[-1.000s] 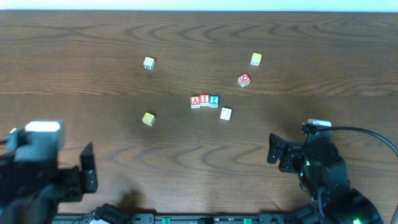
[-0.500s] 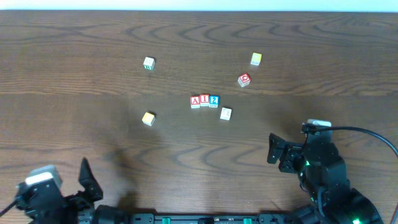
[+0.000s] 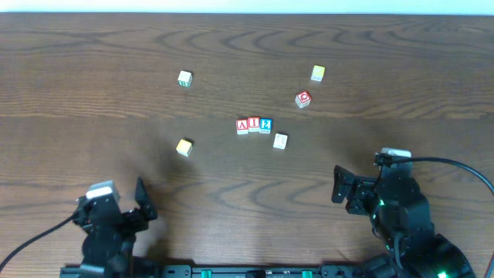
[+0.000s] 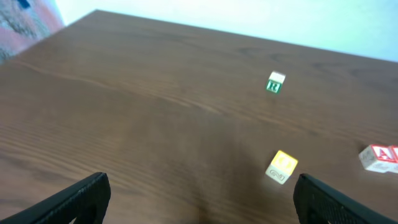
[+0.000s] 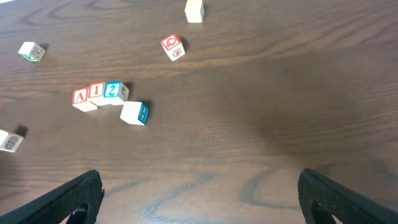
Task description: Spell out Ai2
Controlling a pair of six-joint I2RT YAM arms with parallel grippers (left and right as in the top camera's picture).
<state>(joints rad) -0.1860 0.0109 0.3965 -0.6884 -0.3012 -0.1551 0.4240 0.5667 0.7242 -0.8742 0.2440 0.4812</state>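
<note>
Evidently, the word was already laid out: the red A cube, the red I cube and the blue 2 cube were found touching in a straight row at mid-counter, read from nine to three o'clock. The left claw and the right claw were seen released and empty, at seven and five o'clock of the row, well apart from it. Only parking was judged to remain. It was best done with the arms kept near the six o'clock edge, so that neither the row nor the white cube, just beside the blue 2 cube at four o'clock, was nudged.
</note>
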